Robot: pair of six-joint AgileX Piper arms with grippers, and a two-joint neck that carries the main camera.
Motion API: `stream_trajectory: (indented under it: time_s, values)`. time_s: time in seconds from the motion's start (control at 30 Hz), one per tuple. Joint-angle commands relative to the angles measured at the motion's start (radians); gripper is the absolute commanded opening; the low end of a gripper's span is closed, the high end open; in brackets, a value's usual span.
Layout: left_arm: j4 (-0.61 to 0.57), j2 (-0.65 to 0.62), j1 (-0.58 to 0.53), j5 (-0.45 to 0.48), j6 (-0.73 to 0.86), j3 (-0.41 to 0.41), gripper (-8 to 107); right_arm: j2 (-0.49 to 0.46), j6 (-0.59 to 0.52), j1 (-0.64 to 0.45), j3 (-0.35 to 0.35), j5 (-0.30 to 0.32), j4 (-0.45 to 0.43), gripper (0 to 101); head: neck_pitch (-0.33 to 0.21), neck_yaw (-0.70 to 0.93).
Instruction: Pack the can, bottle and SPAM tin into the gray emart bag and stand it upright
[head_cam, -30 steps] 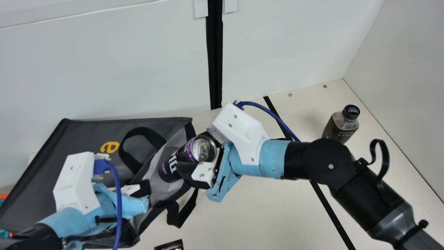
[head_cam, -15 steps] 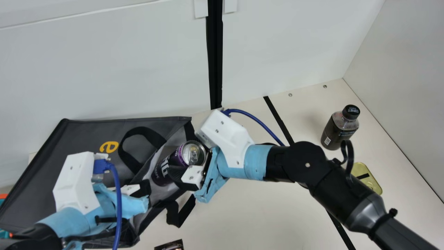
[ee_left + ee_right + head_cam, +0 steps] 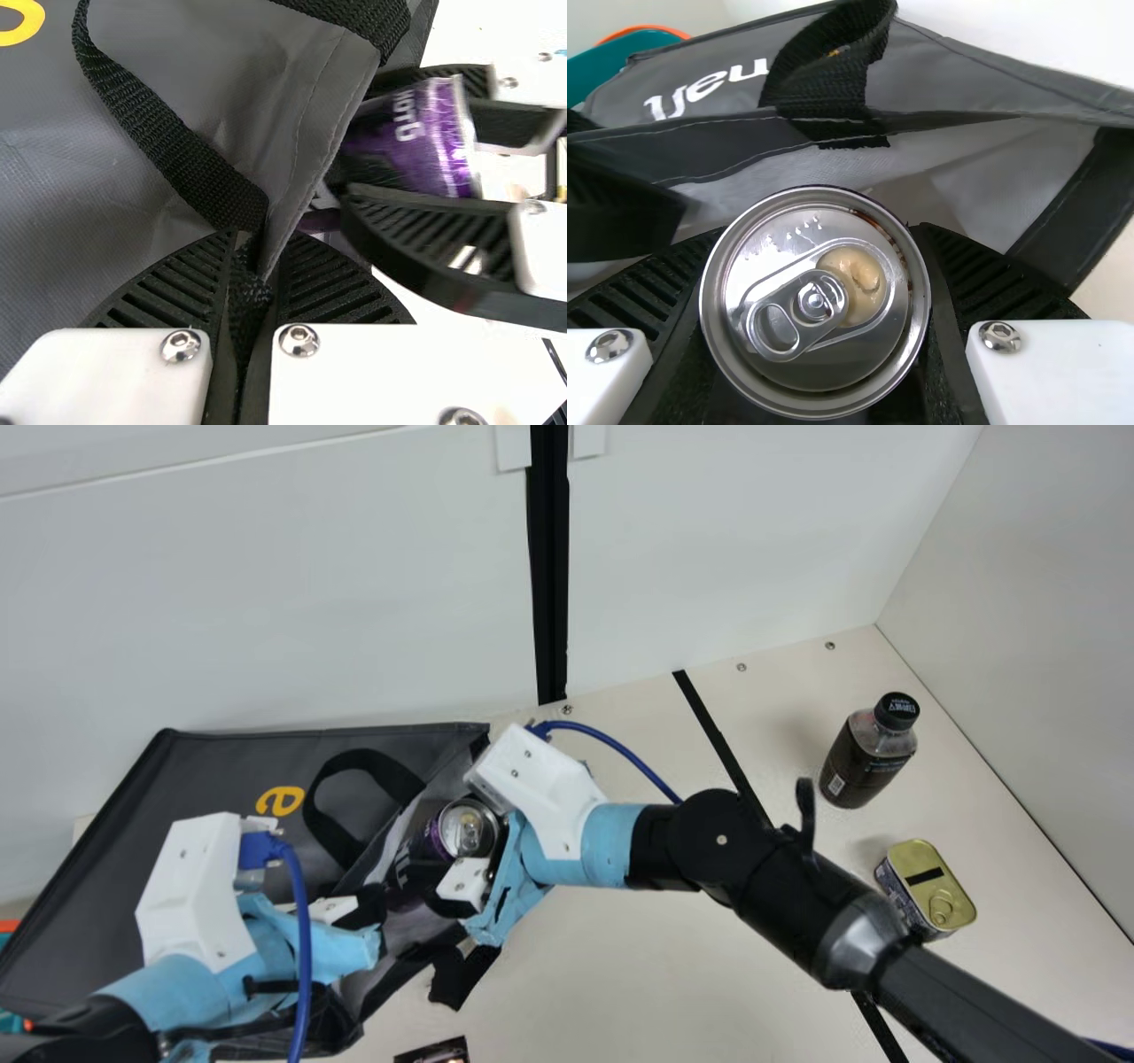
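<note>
The cream table (image 3: 638, 965), crossed by black tape (image 3: 711, 726), meets white walls (image 3: 266, 602). At the bag's mouth, the right gripper (image 3: 436, 852) holds the purple grape can (image 3: 467, 830); the left gripper (image 3: 374, 908) pinches the gray emart bag (image 3: 213, 766), lying flat. The right wrist view adds the can's pull tab (image 3: 780, 328), the left the pinched webbing (image 3: 248, 301). Tabletop stretches between bag and bottle (image 3: 868, 753); the SPAM tin (image 3: 926, 881) sits near the right edge.

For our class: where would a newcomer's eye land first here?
Probably on the purple can, gripped by the right hand at the gray bag's mouth. The bag's yellow letter, at the main view's left, comes next. At right, the gold tin sits near the dark bottle.
</note>
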Motion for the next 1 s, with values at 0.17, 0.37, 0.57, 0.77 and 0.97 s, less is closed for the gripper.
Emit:
stream_trajectory:
  time_s: [0.17,0.37,0.57,0.77,0.97]
  values:
    - [0.000,0.000,0.000,0.000,0.000,0.000,-8,0.061,-0.022,0.021,-0.015,-0.021,0.017,0,-0.023,-0.001]
    - [0.000,0.000,0.000,0.000,0.000,0.000,-8,0.115,-0.037,0.037,-0.036,-0.038,0.028,0,-0.023,-0.001]
    - [0.000,0.000,0.000,0.000,0.000,0.000,-8,0.170,-0.047,0.051,-0.063,-0.049,0.034,0,-0.023,-0.001]
    - [0.000,0.000,0.000,0.000,0.000,0.000,-8,0.216,-0.050,0.068,-0.090,-0.059,0.038,0,-0.023,-0.001]
    - [0.000,0.000,0.000,0.000,0.000,0.000,-8,0.256,-0.051,0.090,-0.115,-0.068,0.043,0,-0.023,-0.001]
